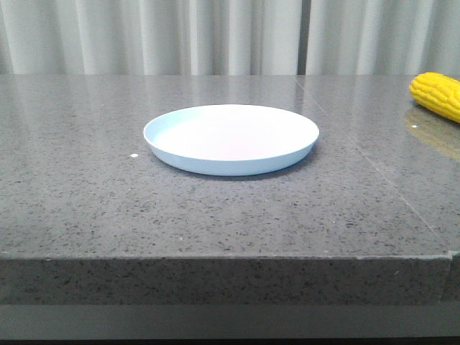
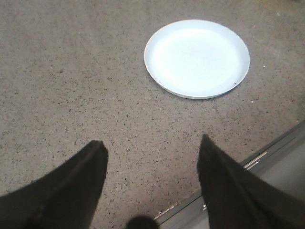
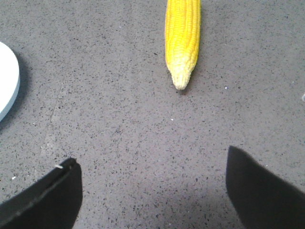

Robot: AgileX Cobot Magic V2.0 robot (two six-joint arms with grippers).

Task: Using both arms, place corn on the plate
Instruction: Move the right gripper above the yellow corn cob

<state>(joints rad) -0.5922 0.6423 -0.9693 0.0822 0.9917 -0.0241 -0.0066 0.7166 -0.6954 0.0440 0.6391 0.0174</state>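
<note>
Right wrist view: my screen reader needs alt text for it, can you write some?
A yellow corn cob lies on a speckled grey table, its pale tip pointing toward the open right gripper, which holds nothing. The edge of a pale plate shows at one side, apart from the corn.

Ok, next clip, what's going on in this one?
Nothing is being handled yet. The plate sits empty in the middle of the grey stone table, and the corn lies on the table at the far right, apart from the plate. The left pincer is open above bare tabletop with the plate ahead of it. The right pincer is open too, with the corn's pale tip pointing toward it. Neither touches anything, so the corn has yet to be picked up.
</note>
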